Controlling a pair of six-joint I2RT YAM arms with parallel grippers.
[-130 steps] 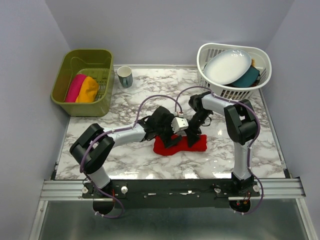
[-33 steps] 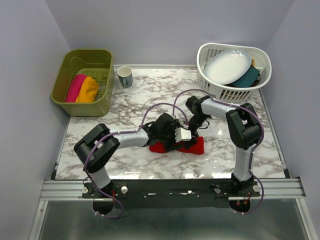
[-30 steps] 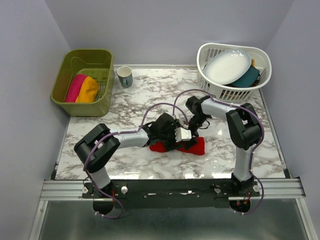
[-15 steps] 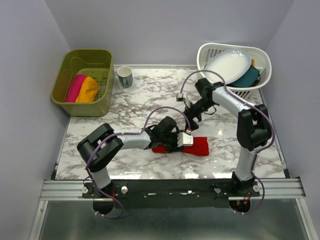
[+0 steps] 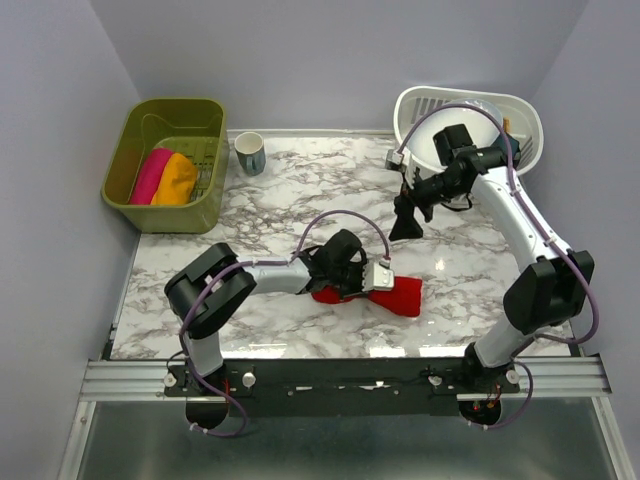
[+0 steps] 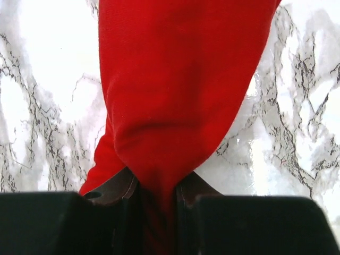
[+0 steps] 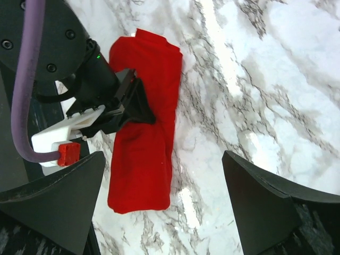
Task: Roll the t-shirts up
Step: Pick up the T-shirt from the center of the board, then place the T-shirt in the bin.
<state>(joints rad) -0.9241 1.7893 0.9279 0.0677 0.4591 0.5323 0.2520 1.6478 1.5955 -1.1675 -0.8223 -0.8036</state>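
A red t-shirt [image 5: 392, 296] lies rolled into a short log on the marble table [image 5: 270, 210], near the front middle. My left gripper [image 5: 352, 281] is down at the roll's middle and shut on it. In the left wrist view the red t-shirt [image 6: 175, 79] bunches into a fold pinched between the jaws of the left gripper [image 6: 158, 187]. My right gripper [image 5: 404, 226] hangs open above the table, behind the roll and apart from it. The right wrist view looks down on the red t-shirt [image 7: 146, 154] between the wide-spread fingers of the right gripper [image 7: 163, 159]. Magenta [image 5: 150, 174] and orange [image 5: 178, 180] t-shirts lie rolled in the green bin [image 5: 205, 165].
A cup [image 5: 249, 153] stands beside the green bin at the back. A white basket [image 5: 520, 115] sits at the back right, partly hidden by my right arm. The table's front edge runs just below the red roll.
My right gripper has let go of the red roll and risen back toward the basket, opening wide. My left gripper has closed on the roll's middle, and the roll has shifted slightly right.
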